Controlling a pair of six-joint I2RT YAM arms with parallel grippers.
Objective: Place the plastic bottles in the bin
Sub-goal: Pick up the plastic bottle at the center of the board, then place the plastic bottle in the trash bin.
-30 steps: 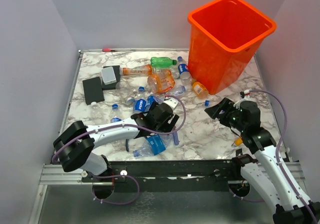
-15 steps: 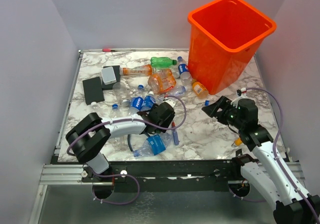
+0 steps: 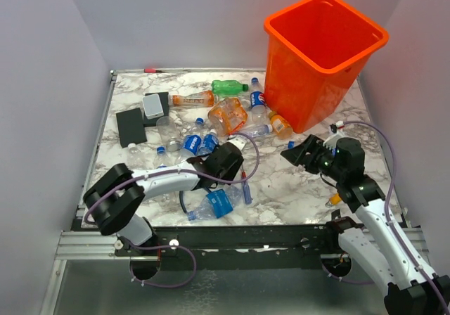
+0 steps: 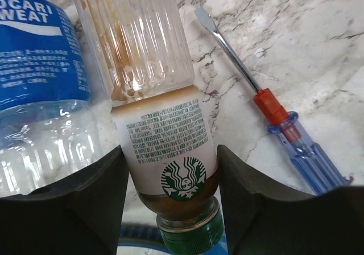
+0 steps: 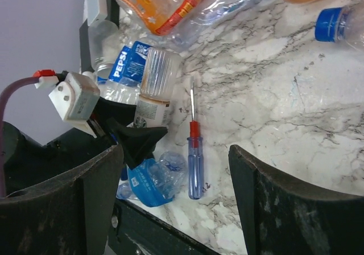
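Plastic bottle (image 4: pixel 162 135) with green cap (image 4: pixel 187 235): both wrist views.

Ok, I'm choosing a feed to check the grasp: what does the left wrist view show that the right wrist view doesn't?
Left wrist only: the green cap of the Starbucks bottle, the fingers of the left gripper against both its sides. Right wrist only: the Pepsi bottle, the orange bottle, the open right gripper. Both: the Starbucks bottle, the screwdriver, the table.
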